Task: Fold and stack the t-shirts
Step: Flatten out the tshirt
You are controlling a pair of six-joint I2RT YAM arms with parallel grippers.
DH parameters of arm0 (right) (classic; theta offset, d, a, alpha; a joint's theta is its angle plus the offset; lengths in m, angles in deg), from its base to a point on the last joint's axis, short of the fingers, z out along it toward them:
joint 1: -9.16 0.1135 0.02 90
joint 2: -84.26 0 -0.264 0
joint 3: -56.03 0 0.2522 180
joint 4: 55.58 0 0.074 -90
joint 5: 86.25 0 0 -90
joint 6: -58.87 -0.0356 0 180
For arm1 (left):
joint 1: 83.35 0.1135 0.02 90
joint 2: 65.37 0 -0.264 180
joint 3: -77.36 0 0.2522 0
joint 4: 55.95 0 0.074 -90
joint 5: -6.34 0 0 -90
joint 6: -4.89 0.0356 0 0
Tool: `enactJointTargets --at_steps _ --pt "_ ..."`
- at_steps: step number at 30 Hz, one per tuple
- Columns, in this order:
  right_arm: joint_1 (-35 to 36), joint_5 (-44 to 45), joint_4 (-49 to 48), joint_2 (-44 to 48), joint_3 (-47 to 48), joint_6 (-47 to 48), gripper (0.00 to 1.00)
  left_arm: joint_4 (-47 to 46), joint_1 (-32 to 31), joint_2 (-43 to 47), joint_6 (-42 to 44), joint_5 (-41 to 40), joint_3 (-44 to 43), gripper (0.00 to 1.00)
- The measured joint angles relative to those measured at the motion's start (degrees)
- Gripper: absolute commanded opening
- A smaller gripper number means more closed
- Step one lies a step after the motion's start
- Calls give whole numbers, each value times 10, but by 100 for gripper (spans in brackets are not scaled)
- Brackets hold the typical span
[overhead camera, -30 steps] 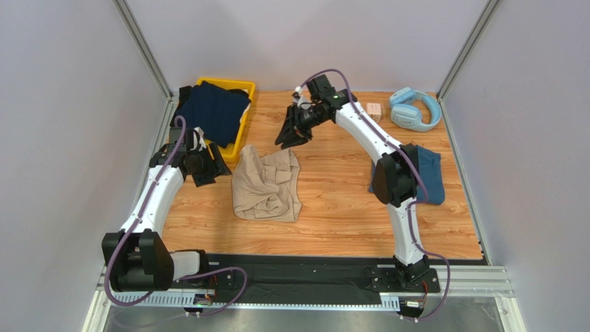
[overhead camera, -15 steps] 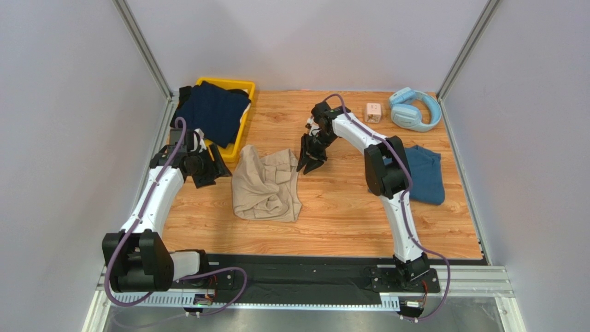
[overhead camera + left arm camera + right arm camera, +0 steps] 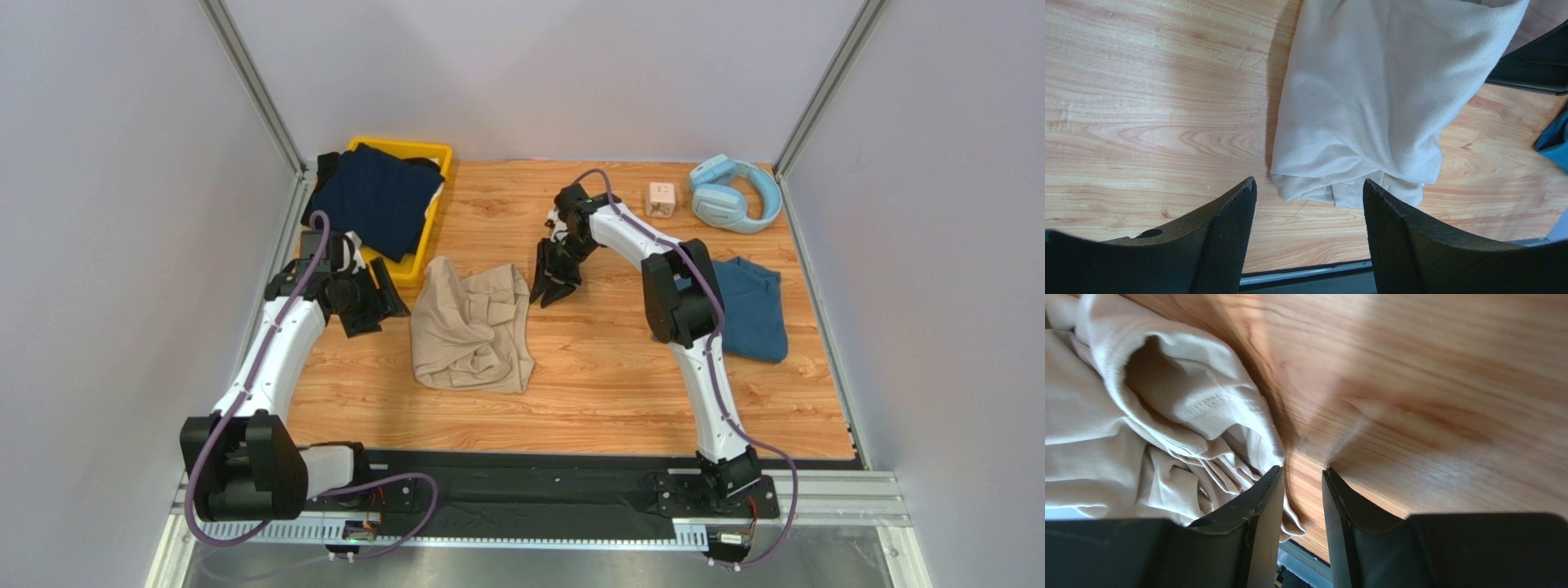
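Observation:
The beige t-shirt (image 3: 472,328) lies crumpled in the middle of the table. It also shows in the left wrist view (image 3: 1370,98) and the right wrist view (image 3: 1137,416). The navy t-shirt (image 3: 374,196) is draped over the yellow bin. The teal t-shirt (image 3: 751,309) lies at the right, partly behind the right arm. My left gripper (image 3: 378,300) (image 3: 1309,184) is open and empty, just left of the beige shirt. My right gripper (image 3: 552,282) (image 3: 1303,470) hangs low at the shirt's right edge, jaws a narrow gap apart with nothing between them.
The yellow bin (image 3: 439,157) stands at the back left. Light-blue headphones (image 3: 734,194) and a small pink cube (image 3: 662,197) sit at the back right. Grey walls close in the table on three sides.
My right gripper has come down from the back middle of the table to the beige shirt's right edge. The left arm has hardly moved.

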Motion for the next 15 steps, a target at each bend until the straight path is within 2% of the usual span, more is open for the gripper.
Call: enactJointTargets --at_steps 15 --pt "0 -54 -37 -59 79 -28 34 10 0 -7 0 2 0 70"
